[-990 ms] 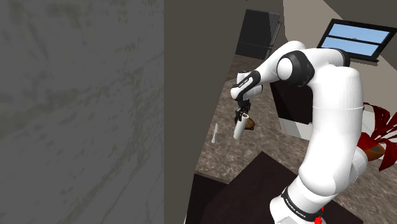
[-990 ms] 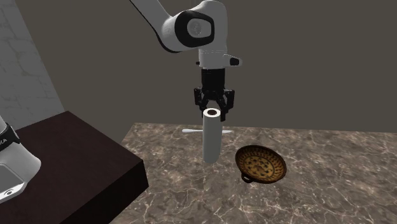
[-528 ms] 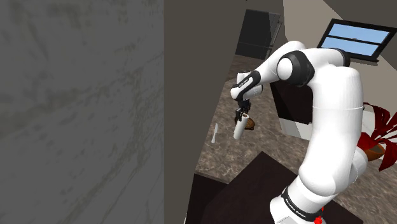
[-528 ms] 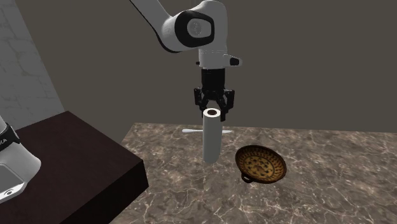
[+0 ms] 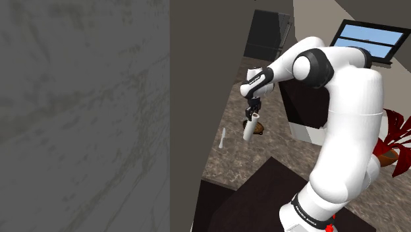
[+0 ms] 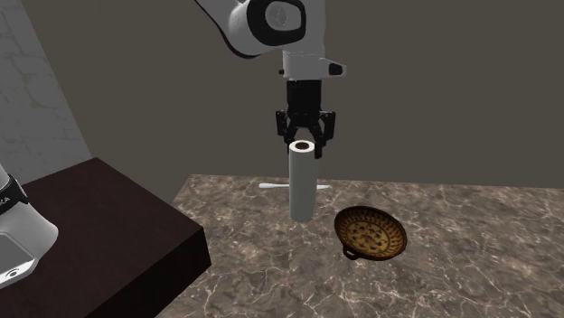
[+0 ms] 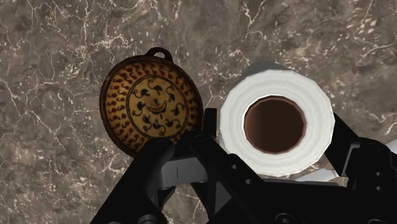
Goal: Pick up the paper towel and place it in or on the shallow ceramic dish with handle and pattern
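Black and two-fingered, the tool [image 6: 304, 150] pointed straight down and clasped the top end of the roll [image 6: 302, 190], with one finger pressed on each side of it. The roll was white with a brown core open at the top. It hung upright from that grip, its lower end in the air above the worktop [image 6: 470, 271], a brown marbled slab. The dish [image 6: 370, 233] lay on the worktop, lower than the roll, toward the second exterior view's right of it and apart from it. From the wrist view the dish sat just beside the roll rather than beneath it. It was round, shallow and brown, with a dark pattern of scrolls and dots inside and a small loop handle on its rim. A thin white utensil [image 6: 268, 185] lay flat on the worktop behind the roll, partly hidden by it, and its kind could not be told. The white arm [image 6: 271, 23] came down to the tool from the second exterior view's top edge. The dark stand [image 6: 108, 217] stood at that view's left, beside the worktop. In the shoulder view a grey wall [image 5: 85, 112] took up the left half, a window [image 5: 369, 39] showed at the upper right, and a red plant [image 5: 395, 132] stood at the right edge.
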Robot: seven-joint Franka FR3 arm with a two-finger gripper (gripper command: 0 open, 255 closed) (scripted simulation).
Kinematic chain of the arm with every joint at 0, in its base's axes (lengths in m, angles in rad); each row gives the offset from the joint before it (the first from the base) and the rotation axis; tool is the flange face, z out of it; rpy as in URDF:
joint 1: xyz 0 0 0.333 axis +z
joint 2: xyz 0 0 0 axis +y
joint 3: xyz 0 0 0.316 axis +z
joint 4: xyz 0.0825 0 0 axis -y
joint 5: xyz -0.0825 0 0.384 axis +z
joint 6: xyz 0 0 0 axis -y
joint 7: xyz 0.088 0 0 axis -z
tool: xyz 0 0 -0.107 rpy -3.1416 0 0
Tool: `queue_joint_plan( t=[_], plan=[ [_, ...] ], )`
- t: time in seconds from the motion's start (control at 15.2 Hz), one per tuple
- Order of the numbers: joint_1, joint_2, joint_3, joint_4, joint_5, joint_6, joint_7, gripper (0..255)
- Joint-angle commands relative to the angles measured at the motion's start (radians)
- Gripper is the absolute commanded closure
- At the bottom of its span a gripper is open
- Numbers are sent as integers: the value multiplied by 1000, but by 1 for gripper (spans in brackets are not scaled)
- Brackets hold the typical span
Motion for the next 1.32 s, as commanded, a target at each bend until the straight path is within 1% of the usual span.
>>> queue_joint_plan(
  t=[0.0, 0.92, 1.25],
  plan=[
    [4, -20, -2, 0, -4, -20, -1, 255],
    [18, -131, -14, 48, -23, -175, -16, 255],
    [-51, -23, -25, 271, 24, -275, -123, 255]
  ],
)
